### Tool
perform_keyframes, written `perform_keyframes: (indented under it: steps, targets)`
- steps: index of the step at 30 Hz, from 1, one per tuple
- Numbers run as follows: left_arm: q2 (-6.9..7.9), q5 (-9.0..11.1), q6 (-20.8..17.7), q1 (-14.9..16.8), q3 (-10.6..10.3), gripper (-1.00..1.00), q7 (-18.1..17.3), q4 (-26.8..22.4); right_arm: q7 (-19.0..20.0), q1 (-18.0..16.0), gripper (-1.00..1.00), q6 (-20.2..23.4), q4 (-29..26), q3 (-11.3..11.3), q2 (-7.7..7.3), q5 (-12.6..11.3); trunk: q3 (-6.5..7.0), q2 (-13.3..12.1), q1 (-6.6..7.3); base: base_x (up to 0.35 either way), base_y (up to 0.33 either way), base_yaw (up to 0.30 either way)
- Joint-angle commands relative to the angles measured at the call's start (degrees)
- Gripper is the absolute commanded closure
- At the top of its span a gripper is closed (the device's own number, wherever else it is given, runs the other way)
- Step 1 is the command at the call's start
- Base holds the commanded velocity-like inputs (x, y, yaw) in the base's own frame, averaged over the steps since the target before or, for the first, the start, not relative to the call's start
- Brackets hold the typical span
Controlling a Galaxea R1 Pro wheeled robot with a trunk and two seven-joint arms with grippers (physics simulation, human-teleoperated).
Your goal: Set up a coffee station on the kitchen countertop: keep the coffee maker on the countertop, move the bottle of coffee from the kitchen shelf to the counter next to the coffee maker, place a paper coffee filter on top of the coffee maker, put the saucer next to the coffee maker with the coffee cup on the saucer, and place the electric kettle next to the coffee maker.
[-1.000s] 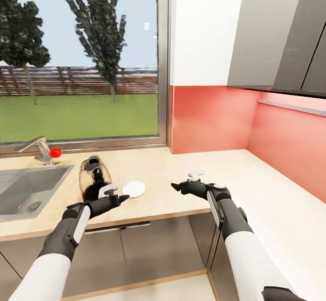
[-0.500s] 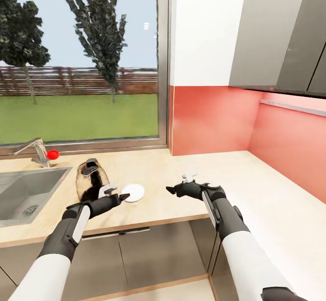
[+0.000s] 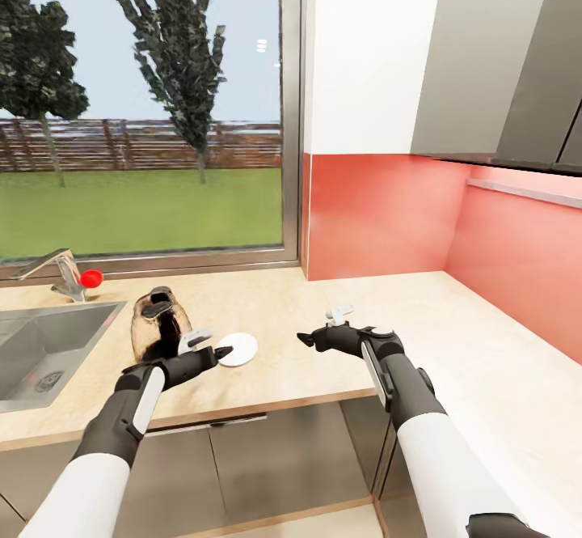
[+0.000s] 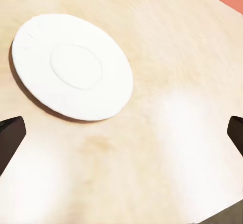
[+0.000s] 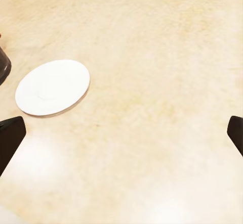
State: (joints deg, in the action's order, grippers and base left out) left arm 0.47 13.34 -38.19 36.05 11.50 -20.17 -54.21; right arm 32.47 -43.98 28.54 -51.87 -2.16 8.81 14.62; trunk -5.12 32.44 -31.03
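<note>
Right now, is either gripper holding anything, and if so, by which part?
Nothing is held. The left gripper is open, empty, over the countertop near the saucer. The right gripper is open too, with only bare countertop between its fingers.

The left hand (image 3: 212, 350) hides part of the electric kettle (image 3: 156, 324).

Bright daylight from the window (image 3: 141, 109); soft, slightly blurred renders.
</note>
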Motion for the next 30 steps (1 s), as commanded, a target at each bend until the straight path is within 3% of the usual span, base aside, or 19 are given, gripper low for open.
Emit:
perform_keyframes:
  steps: [1, 6, 10, 24, 30]
  targets:
    - [-0.21, 0.2, -0.4, 0.1, 0.1, -1.0, 0.8, -0.1, 0.5, -0.1, -1.0, 0.2, -0.1, -0.3, 0.07, 0.6, -0.12, 0.1, -0.03, 0.001, 0.0, 0.0]
    - [-3.23, -0.1, -0.4, 0.5, -0.1, -1.0, 5.2, -0.2, 0.5, -0.1, -1.0, 0.2, -0.1, -0.3, 0.07, 0.6, -0.12, 0.1, -0.03, 0.0, 0.0, 0.0]
    - [-6.33, 0.2, -0.5, 0.8, -0.2, -1.0, 12.3, -2.4, 0.4, -0.1, -1.0, 0.2, -0.1, -0.4, 0.07, 0.6, -0.12, 0.1, -0.03, 0.0, 0.0, 0.0]
    - [-6.74, 0.2, -0.5, 0.7, -0.2, -1.0, 13.7, -3.3, 0.4, -0.1, -1.0, 0.2, -0.1, -0.6, -0.02, 0.7, -0.12, 0.1, -0.03, 0.007, 0.0, 0.0]
    - [-6.71, 0.2, -0.5, 0.6, -0.1, -1.0, 13.8, -3.3, 0.5, -0.1, -1.0, 0.1, 0.2, -0.7, -0.02, 0.6, -0.12, 0.1, -0.03, 0.247, 0.0, 0.0]
